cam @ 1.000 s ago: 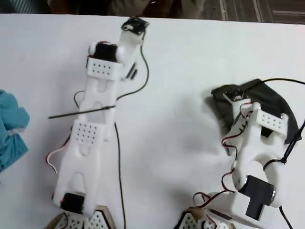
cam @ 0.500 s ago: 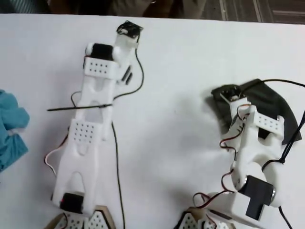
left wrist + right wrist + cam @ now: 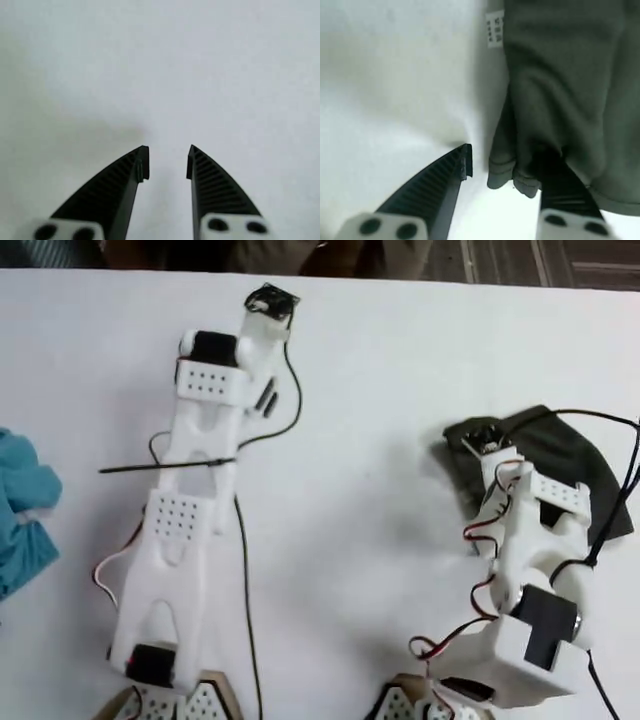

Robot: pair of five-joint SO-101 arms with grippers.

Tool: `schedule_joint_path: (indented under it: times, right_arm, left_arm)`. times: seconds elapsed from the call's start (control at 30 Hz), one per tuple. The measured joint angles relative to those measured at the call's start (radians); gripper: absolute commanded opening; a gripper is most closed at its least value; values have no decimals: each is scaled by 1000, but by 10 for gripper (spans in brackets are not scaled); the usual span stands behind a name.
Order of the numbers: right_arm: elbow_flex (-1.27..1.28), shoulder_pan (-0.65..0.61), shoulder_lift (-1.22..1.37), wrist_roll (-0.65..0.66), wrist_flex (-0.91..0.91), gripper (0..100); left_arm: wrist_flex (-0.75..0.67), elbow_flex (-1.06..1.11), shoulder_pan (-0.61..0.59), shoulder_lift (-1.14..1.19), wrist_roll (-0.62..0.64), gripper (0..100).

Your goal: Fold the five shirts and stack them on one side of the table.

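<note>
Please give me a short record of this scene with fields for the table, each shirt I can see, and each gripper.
table: white
dark shirt: crumpled, on the right side, partly under the right arm
teal shirt: bunched at the left edge
left gripper: fingers open, over the white table, holding nothing
right gripper: fingers open, edge of the dark shirt between them

This looks like a robotics lab. Loose wires (image 3: pixel 247 585) trail across my plain white bench (image 3: pixel 400 370), wooden mounts (image 3: pixel 225 695) at its edge.

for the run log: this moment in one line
left gripper open over table | right gripper open astride dark green shirt edge | teal shirt crumpled
</note>
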Motion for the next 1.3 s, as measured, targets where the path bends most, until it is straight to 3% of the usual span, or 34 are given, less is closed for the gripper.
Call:
schedule_joint_path:
  times: [0.13, 0.5, 0.77, 1.03, 1.17, 1.3]
  right_arm:
    - [-3, 2, 5, 0, -5, 11]
    - [-5, 2, 17, 0, -5, 19]
    - [44, -9, -132, -172, 18, 19]
    - [155, -92, -272, -236, 41, 20]
    - [155, -95, -272, -235, -9, 20]
    - [155, -61, -272, -132, -81, 20]
  left_arm:
    - [0, -32, 0, 0, 0, 150]
    - [0, -57, 0, 0, 0, 150]
    - [0, -57, 0, 0, 0, 149]
    - [0, -57, 0, 0, 0, 148]
    - [0, -57, 0, -26, 0, 150]
    - [0, -57, -17, -100, 0, 150]
